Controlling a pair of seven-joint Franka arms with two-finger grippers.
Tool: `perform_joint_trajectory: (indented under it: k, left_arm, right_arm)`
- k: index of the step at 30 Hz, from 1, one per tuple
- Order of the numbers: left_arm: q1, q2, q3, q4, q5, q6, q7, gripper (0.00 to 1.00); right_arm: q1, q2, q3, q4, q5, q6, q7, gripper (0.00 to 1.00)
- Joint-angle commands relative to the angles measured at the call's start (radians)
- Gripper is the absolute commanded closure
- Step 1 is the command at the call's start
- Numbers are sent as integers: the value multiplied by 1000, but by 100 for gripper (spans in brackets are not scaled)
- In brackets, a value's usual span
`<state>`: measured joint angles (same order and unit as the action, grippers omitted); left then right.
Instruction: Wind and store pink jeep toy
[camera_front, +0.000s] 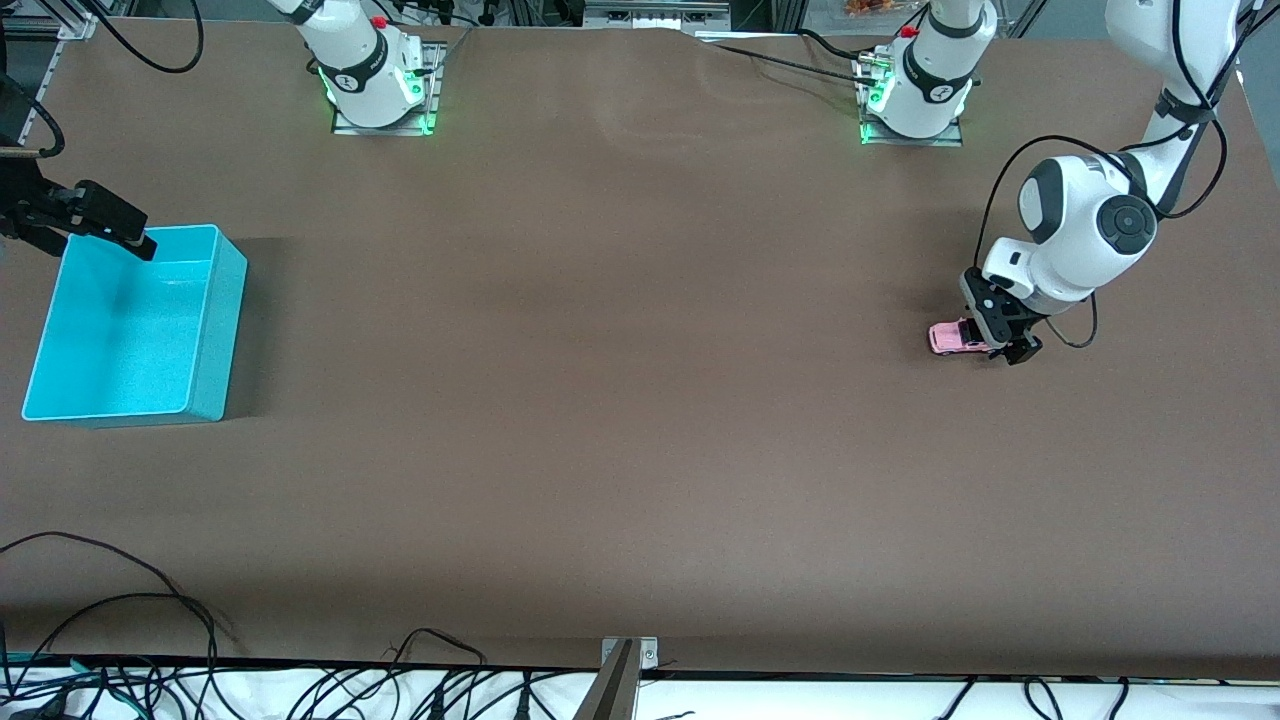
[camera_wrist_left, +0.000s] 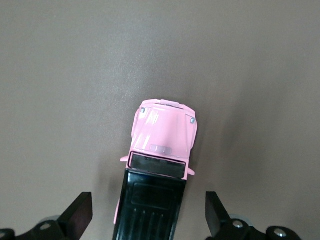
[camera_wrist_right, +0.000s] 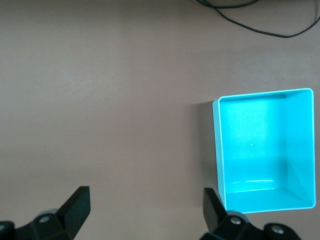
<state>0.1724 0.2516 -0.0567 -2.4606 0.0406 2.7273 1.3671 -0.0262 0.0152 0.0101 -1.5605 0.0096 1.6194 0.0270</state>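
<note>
Glossy pink jeep toy (camera_wrist_left: 162, 132), matt table (camera_front: 620, 400)

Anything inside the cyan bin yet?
The cyan bin looks empty in the right wrist view: bare floor and walls. In the front view the right tool covers one corner. The pink jeep toy sits on the table.

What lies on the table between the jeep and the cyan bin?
Nothing: in the front view only bare brown table stretches from the jeep to the bin.
</note>
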Motion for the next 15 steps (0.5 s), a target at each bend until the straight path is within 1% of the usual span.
perform_joint_trajectory:
  k: [1,2,7,8,13,15]
  left_arm:
    - [-2,15,0,5,-2,26,84,9]
    - [-2,15,0,5,-2,26,89,11]
    - [-2,14,0,0,-2,26,99,43]
    - [-1,14,0,-1,-4,26,99,47]
    - [-1,15,0,-1,-1,14,105,54]
    - [-1,15,0,-1,-1,12,116,59]
  right_arm:
    - [-3,9,-1,26,10,-7,-10,0]
    - [-3,9,-1,26,10,-7,-10,0]
    - [-3,9,-1,26,10,-7,-10,0]
    - [-3,8,-1,26,10,-7,-10,0]
    - [-3,9,-1,26,10,-7,-10,0]
    - [-3,9,-1,26,10,-7,-10,0]
